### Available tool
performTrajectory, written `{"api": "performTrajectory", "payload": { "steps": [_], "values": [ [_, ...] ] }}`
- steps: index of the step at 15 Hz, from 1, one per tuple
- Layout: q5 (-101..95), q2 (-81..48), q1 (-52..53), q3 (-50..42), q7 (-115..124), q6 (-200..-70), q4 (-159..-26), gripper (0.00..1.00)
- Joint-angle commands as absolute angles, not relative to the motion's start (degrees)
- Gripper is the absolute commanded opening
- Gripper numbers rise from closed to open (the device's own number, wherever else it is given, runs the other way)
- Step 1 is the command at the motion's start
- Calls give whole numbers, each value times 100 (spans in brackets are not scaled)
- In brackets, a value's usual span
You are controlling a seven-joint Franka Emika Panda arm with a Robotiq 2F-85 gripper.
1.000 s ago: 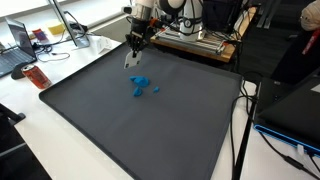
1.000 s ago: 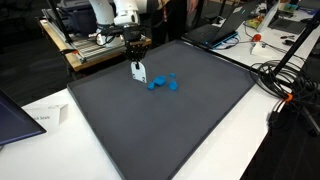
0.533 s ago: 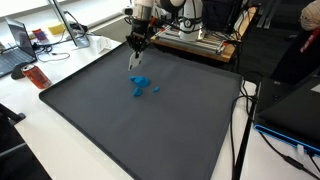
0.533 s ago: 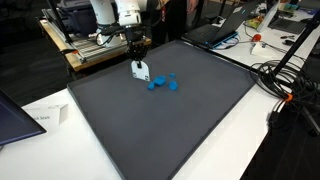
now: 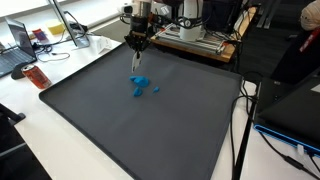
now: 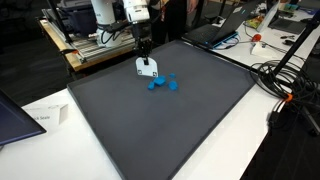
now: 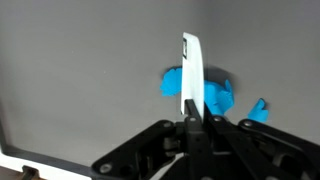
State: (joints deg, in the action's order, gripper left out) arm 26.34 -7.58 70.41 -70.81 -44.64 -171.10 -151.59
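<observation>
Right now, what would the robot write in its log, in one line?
gripper: shut on white plate | plate: hangs below the fingers, over gray mat | blue pieces: on mat, beside plate

Fingers downward, pressed tightly together.

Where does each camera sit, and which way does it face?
Exterior view: raised beyond the mat's near edge, facing the arm at the far edge; the gripper is shut on a plate above the blue pieces.
Exterior view: raised off another side, looking across the mat at the arm, upper left.
Wrist view: looks down past the gripper, at the bottom, onto plate and pieces.
Shared: all show mat, plate, pieces.
</observation>
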Motion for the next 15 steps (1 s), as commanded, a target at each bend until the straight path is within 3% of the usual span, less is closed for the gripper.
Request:
{"api": "performTrajectory", "payload": {
  "steps": [1,6,10,11,12,13,15],
  "values": [
    [2025,-382,7814,-7946,-4436,-16406,-14904,1],
    [1649,-66,8772,-8755,-4602,-15590,-14476,1],
    [1681,420,9180,-8892,-5148,-15005,-14159,1],
    [1008,847,7930,-7623,-4803,-14978,-14119,1],
    [880,943,7767,-7391,-4857,-14848,-14089,1],
    [845,1001,8280,-7832,-4948,-14761,-14087,1],
    [314,1422,7710,-7198,-4793,-14734,-14138,1]
  ]
}}
